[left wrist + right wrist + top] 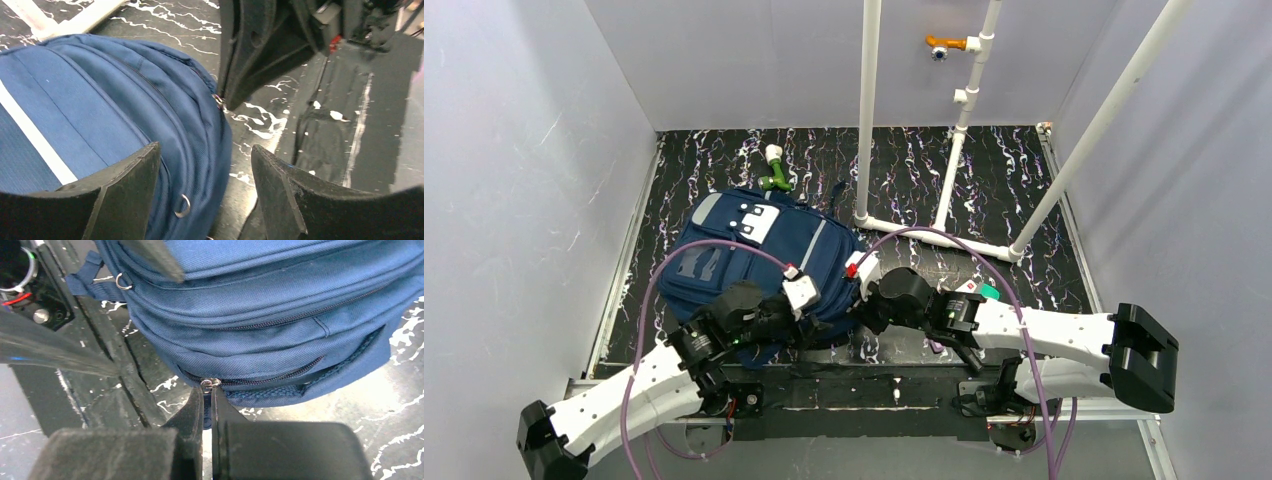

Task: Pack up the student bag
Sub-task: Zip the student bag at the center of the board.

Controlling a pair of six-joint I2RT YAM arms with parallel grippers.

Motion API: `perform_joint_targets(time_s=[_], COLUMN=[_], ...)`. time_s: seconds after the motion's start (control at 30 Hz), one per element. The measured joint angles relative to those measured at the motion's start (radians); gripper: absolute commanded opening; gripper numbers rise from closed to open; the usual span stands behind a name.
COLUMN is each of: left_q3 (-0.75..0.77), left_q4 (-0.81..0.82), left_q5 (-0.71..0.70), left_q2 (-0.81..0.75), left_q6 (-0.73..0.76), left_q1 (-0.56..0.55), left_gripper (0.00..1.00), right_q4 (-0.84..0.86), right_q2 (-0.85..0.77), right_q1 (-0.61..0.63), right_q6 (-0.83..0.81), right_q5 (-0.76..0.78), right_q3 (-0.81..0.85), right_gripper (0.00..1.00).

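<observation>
No word, brand, number or sign can be read in any of the views; the white patch on the student bag, toward the table's far left corner, carries only a few dark dots, with no letters to make out; the bag's clear front pocket window shows nothing legible; the small white and green things on the table just behind the right arm, toward the table's near edge, are too small to read; in the wrist views the blue fabric, the zips and the metal zipper pull bear no lettering that can be told.
</observation>
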Motion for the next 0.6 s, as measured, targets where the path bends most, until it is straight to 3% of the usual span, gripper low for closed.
perform_joint_targets(time_s=[0.3, 0.37, 0.5, 0.6], left_q3=[0.034, 0.041, 0.042, 0.056], left_q4=[0.072, 0.081, 0.077, 0.049], left_q5=[-0.112, -0.145, -0.224, -0.268], left_q2=[0.191, 0.224, 0.237, 0.233], left_q6=[0.134, 0.151, 0.169, 0.166], left_q1=[-0.141, -0.170, -0.190, -0.201], left_gripper=[0.60, 0.49, 0.04, 0.00], right_q4=[-0.001, -0.005, -0.014, -0.018], right_q2=[0.000, 0.000, 0.000, 0.000], right_q1=[0.000, 0.000, -0.001, -0.002], right_q6=[0.061, 0.070, 0.069, 0.055], right_q5=[-0.101, -0.117, -0.131, -0.117], right_q3=[0.028, 0.038, 0.047, 0.058], right_gripper=[0.01, 0.01, 0.01, 0.01])
